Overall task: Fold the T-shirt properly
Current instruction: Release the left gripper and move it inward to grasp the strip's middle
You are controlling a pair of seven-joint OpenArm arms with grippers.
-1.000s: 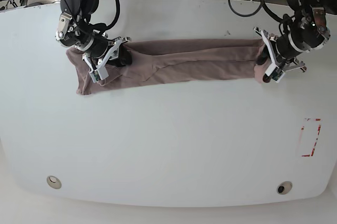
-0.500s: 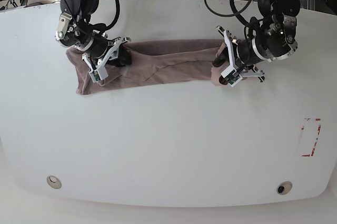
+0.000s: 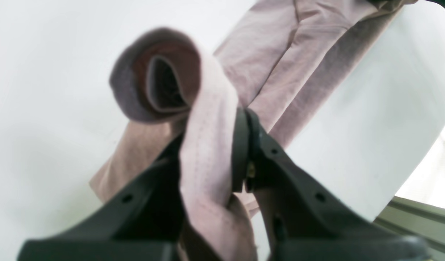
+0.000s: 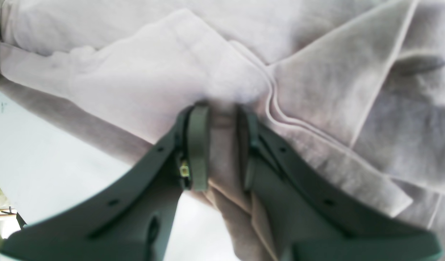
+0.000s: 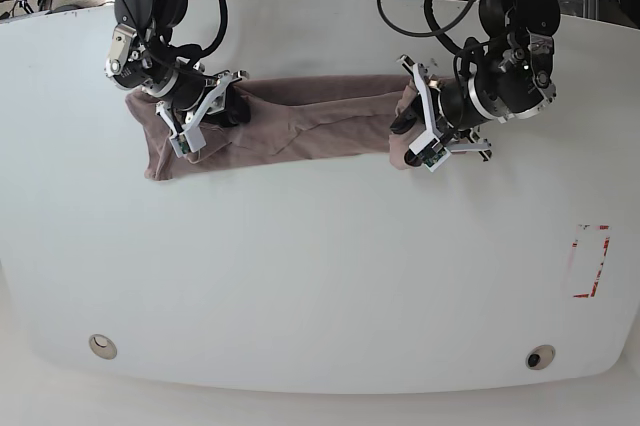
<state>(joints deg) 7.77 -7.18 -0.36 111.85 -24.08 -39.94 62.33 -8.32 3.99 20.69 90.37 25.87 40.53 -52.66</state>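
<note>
Pinching the plain, unprinted T-shirt (image 5: 320, 116), both claws grip fabric.

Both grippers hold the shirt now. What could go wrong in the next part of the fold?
The left gripper pinches only a curled end of the T-shirt; it may slip out. The right gripper clamps a bunched ridge, so a crease could get folded in. The strip is already wrinkled, so the fold may land crooked.

The left end effector (image 5: 413, 128) has carried its pinched end of the T-shirt (image 5: 300, 126) toward the right end effector (image 5: 205, 116); the shirt's spread is shorter.
</note>
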